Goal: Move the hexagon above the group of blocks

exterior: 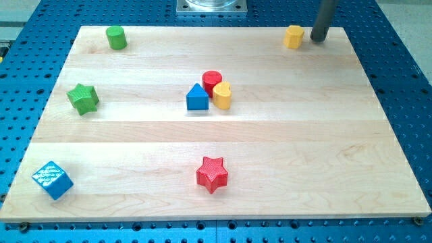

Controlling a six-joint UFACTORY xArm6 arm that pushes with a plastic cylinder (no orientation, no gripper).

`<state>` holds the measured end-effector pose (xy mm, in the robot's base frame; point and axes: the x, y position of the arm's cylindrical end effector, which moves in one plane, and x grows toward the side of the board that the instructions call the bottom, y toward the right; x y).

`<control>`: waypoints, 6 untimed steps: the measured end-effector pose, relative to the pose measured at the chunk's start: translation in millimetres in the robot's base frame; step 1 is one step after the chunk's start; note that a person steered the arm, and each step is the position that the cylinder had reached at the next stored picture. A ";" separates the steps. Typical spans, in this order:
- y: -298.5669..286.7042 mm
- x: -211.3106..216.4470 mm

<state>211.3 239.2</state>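
Note:
The yellow hexagon (293,36) sits near the top right edge of the wooden board (337,169). My tip (318,38) stands just to the hexagon's right, close to it. The group of blocks lies at the board's middle: a red cylinder (212,82), a yellow heart-shaped block (223,96) and a blue triangular block (197,98), all touching or nearly touching. The hexagon is up and to the right of this group.
A green cylinder (116,37) is at the top left. A green star (83,98) is at the left. A blue cube (52,179) is at the bottom left corner. A red star (212,174) is at the bottom middle. A metal mount (211,6) is at the view's top.

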 end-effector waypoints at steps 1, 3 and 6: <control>-30.3 -3.7; -92.9 51.4; -265.6 68.5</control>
